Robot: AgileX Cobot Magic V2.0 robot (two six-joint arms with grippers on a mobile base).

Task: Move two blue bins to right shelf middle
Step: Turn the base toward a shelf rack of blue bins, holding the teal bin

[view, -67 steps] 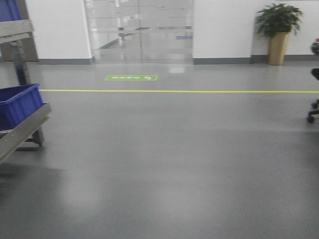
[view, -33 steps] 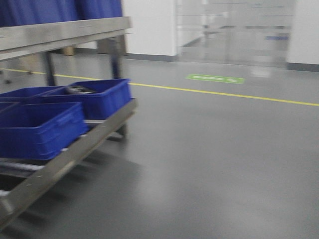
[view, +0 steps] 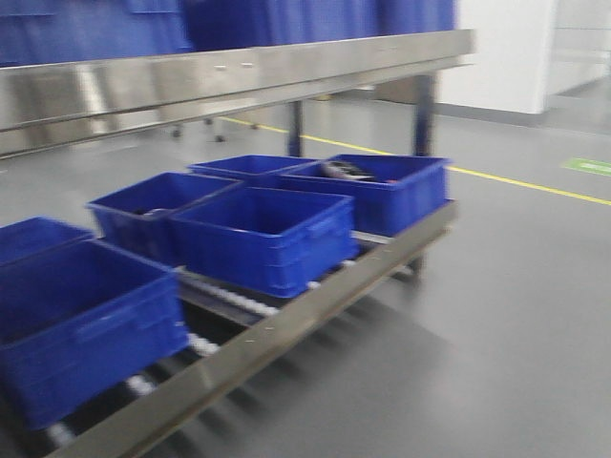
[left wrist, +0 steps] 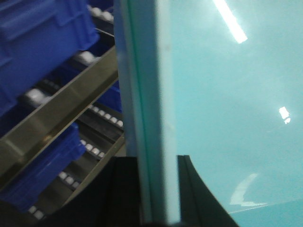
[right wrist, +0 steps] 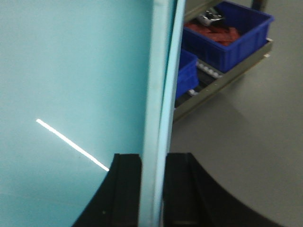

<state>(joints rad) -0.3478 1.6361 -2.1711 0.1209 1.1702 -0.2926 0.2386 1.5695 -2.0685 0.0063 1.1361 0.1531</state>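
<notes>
A pale blue-green bin fills both wrist views, its smooth inner wall point(left wrist: 227, 94) point(right wrist: 71, 71) close to the cameras. My left gripper point(left wrist: 158, 163) is shut on the bin's rim point(left wrist: 147, 94), one black finger on each side. My right gripper point(right wrist: 152, 158) is shut on the opposite rim point(right wrist: 161, 71) the same way. In the front view stands a stainless steel rack. Its wide shiny front rail point(view: 239, 76) carries dark blue bins point(view: 286, 19) above it. Neither gripper shows in the front view.
Several dark blue bins point(view: 263, 234) point(view: 382, 186) point(view: 76, 324) sit on the rack's lower roller level point(view: 286, 329). One bin holds red items point(right wrist: 232, 35). Grey floor point(view: 516, 315) with a yellow line point(view: 535, 186) lies to the right. More bins point(left wrist: 38, 28) and rollers show beside the left gripper.
The front view has swung left: the glass door is mostly gone and the plant is gone, and the rack with blue bins has come from the left edge to fill most of the frame.
</notes>
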